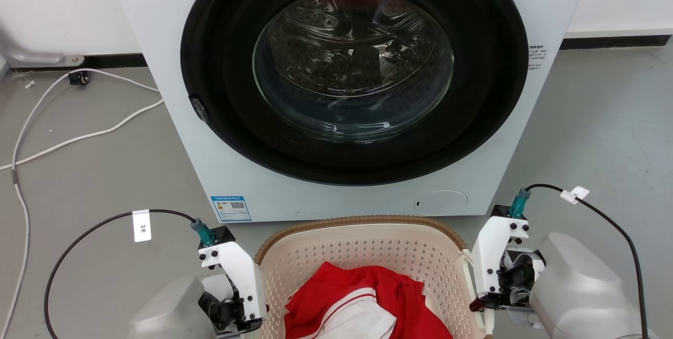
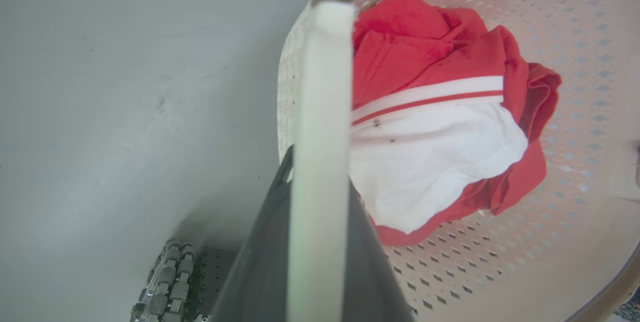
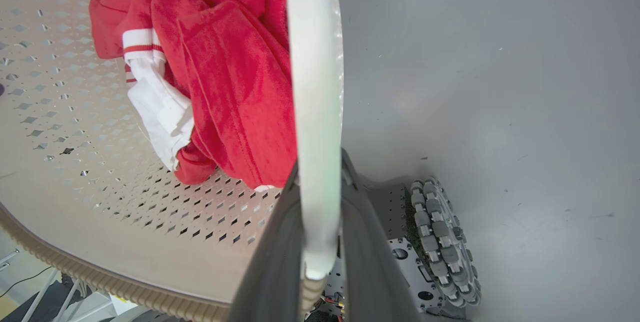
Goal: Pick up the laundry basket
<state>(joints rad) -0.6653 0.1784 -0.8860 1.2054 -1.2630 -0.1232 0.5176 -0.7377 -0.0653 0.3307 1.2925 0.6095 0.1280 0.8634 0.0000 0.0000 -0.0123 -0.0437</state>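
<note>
Well, the basket (image 1: 363,247) sits low in my head view, just in front of the washer (image 1: 347,192), between both arms. My left gripper (image 2: 320,197) has its fingers closed on the white left handle (image 2: 322,87). My right gripper (image 3: 320,177) pinches the right handle (image 3: 315,87) likewise. A red-and-white garment (image 1: 363,302) lies crumpled inside. Grey floor (image 1: 105,171) lies all round.

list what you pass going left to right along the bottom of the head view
left end effector → laundry basket → right end effector
</note>
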